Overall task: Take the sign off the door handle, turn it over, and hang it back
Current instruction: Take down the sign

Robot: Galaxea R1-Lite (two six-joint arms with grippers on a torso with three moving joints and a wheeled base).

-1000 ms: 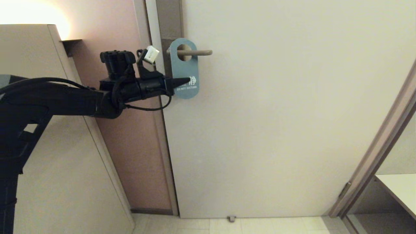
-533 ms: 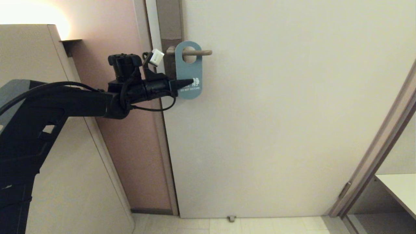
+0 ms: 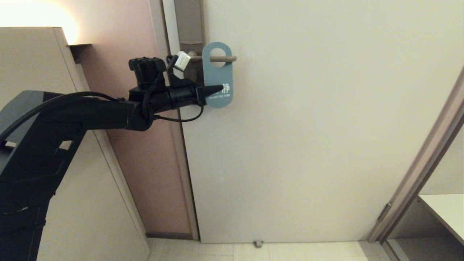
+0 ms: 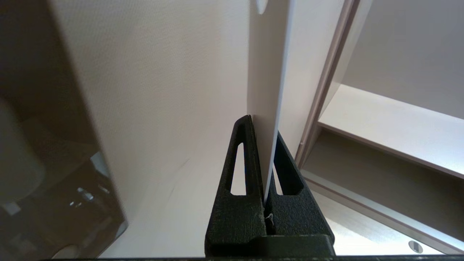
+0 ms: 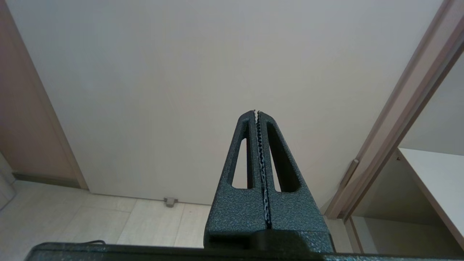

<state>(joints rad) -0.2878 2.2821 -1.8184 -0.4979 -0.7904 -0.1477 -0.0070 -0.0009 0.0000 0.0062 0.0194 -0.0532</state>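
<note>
The sign [image 3: 216,78], blue side out with white "DO NOT DISTURB", hangs by its round hole on the door handle [image 3: 231,58], close to the lever's rounded free end. My left gripper [image 3: 219,89] reaches in from the left and is shut on the sign's lower part. In the left wrist view the sign [image 4: 266,90] shows edge-on, pinched between the black fingers of the left gripper [image 4: 262,125]. My right gripper [image 5: 256,112] is shut on nothing, low down and facing the bottom of the door; it is outside the head view.
The pale door [image 3: 308,127] fills the middle, with the brownish backplate [image 3: 188,21] at its left edge. A tall cabinet [image 3: 43,181] stands at the left, close under my left arm. A door frame [image 3: 427,156] and a white shelf [image 3: 446,210] are at the right.
My left gripper has moved right with the sign in it. The sign has slid along the handle from near the backplate toward the lever's free end.
</note>
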